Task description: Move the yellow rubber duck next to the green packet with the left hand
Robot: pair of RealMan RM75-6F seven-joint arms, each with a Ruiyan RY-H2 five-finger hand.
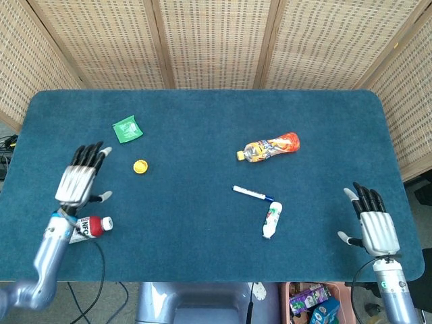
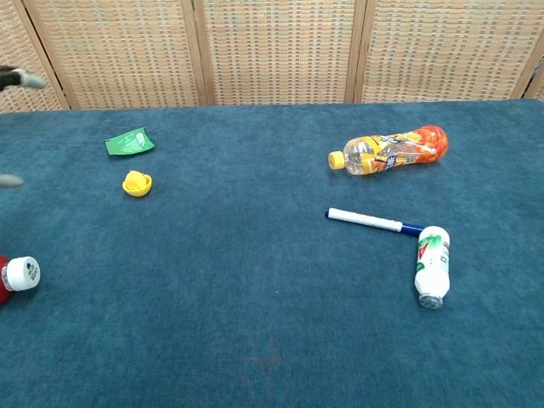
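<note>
The yellow rubber duck [image 1: 140, 167] [image 2: 136, 183] lies on the blue table a short way in front of the green packet [image 1: 127, 128] [image 2: 129, 141], apart from it. My left hand [image 1: 80, 178] is open, fingers spread, raised over the table's left side and well clear of the duck. In the chest view only blurred fingertips [image 2: 19, 80] of that hand show at the left edge. My right hand [image 1: 373, 225] hangs open over the table's front right corner, holding nothing.
A red bottle with a white cap [image 1: 93, 226] [image 2: 19, 274] lies just below my left hand. An orange drink bottle [image 1: 270, 146] [image 2: 388, 150], a blue-capped marker [image 1: 252, 194] [image 2: 372, 223] and a small white bottle [image 1: 272, 219] [image 2: 432, 264] lie right of centre.
</note>
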